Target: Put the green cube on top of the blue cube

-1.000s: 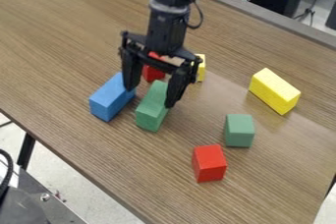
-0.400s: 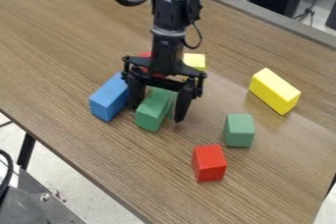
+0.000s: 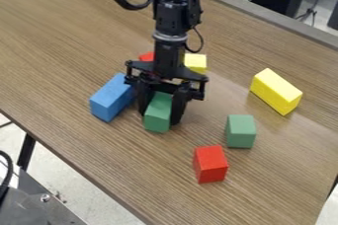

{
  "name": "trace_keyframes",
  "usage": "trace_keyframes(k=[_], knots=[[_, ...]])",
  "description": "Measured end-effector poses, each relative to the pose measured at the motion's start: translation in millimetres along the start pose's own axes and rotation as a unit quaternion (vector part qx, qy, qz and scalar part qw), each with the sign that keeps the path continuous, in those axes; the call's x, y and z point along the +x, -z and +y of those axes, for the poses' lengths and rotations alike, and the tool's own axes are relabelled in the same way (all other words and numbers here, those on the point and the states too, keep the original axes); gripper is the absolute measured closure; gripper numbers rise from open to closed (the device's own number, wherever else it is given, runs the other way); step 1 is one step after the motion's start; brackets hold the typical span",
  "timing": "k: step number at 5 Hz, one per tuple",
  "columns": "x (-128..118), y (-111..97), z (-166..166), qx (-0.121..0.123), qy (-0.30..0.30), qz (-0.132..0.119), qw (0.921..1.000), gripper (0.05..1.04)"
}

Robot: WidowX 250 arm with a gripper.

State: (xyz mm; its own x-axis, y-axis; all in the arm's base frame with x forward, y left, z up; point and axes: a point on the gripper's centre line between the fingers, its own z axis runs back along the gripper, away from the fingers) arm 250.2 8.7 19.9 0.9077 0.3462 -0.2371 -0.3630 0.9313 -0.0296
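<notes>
Wood-grained table (image 3: 59, 41), with gripper (image 3: 159, 116) narrowed onto the green block (image 3: 157, 122).
Long axis near to far between the fingers, just right of the blue block (image 3: 111, 99), itself slanting toward far right; likely best to lift clear first, then shift left, with the left-side finger close beside blue. Behind, red (image 3: 147, 56) and yellow (image 3: 196, 62) blocks; well right, another green block (image 3: 240, 131).

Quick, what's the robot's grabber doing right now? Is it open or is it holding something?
Gripper: closed on the long green block beside the blue one, one finger on each side.
</notes>
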Motion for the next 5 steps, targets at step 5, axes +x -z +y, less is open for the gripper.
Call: trace_keyframes(k=[5], knots=[[-32.6, -88.3, 52.8, 0.052, 0.103, -0.059, 0.9915, 0.488]])
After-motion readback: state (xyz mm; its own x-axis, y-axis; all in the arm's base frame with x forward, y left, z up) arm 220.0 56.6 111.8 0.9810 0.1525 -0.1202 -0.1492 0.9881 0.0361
